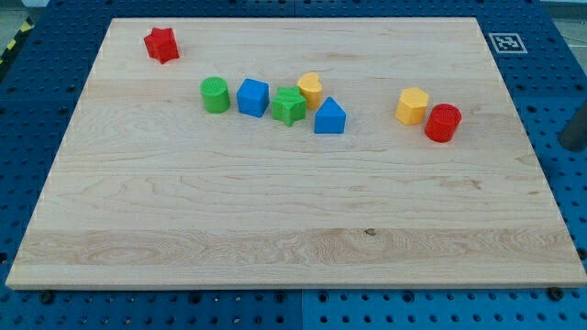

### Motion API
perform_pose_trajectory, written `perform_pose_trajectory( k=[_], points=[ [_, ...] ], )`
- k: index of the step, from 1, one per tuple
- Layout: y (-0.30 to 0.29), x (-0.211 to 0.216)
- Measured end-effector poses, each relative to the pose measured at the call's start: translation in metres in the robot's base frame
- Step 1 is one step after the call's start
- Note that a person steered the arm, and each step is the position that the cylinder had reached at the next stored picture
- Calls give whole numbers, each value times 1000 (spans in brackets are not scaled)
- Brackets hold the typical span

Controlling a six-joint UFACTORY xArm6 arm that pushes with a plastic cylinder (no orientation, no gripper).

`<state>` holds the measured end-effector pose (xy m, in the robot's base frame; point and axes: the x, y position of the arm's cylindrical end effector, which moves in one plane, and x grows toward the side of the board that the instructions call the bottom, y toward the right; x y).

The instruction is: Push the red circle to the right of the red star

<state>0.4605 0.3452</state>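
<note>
1. My tool barely shows: a dark shape at the view's right edge, off the desk; I cannot tell where my tip is, and it holds nothing.
2. The red circle touches the yellow block at the desk's right.
3. The red star sits well apart, top left.

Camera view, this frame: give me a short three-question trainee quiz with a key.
1. True or false: the red cylinder block touches the yellow hexagonal block.
2. Which block lies nearest the view's top-left corner of the wooden board? A) red star block B) green cylinder block C) blue cube block
3. Fill in: the green star block sits between the blue cube block and the blue ____ block.

Key: 1 true; 2 A; 3 triangular. My tip cannot be identified.
</note>
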Motion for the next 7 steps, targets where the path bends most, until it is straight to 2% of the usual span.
perform_pose_trajectory(
  k=[1, 3, 4, 5, 7],
  points=[
    [-20, 29],
    [-114, 31],
    [-134, 19],
    [-141, -10],
    [-93, -18]
  ],
)
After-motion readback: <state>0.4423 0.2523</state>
